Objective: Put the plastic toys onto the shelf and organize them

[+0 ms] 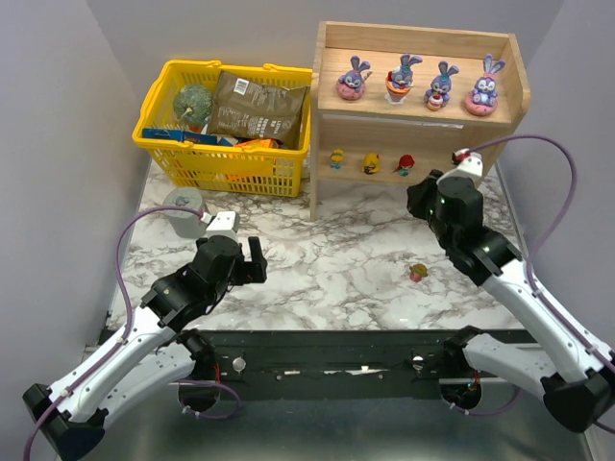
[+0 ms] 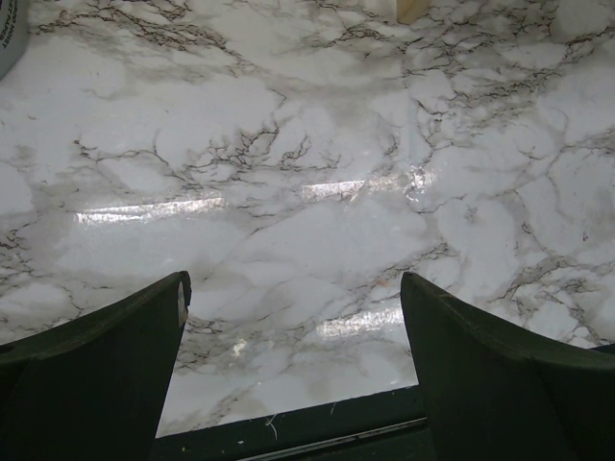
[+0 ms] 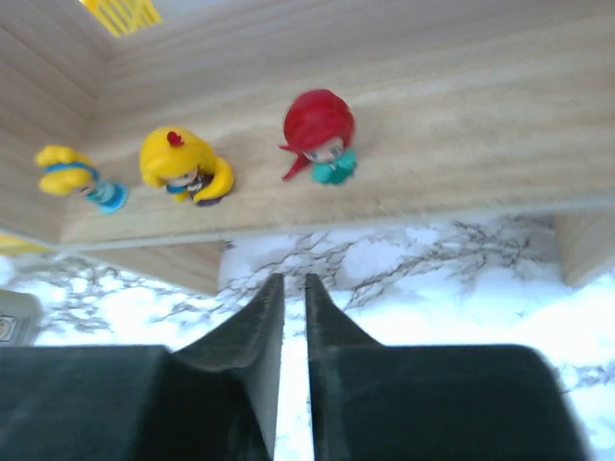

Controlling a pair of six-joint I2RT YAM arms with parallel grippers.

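The plastic toys [image 1: 404,77] nearly all stand on the shelf [image 1: 413,38]: 3 small ones [image 3: 320,134] just ahead of the right gripper [image 3: 294,280], upright, facing it. A 4th small one [image 1: 418,274] lies behind that gripper on the marble, heading unclear. The right jaws are barely parted, empty; the left gripper [image 2: 293,283] gapes, empty. Retreat straight, then spread wider before descending.

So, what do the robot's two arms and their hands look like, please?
Both the left arm and the right arm have white links between black joints. A thin purple cable loops along each. The left hand and the right hand carry dark, matte fingers that taper toward the tips.
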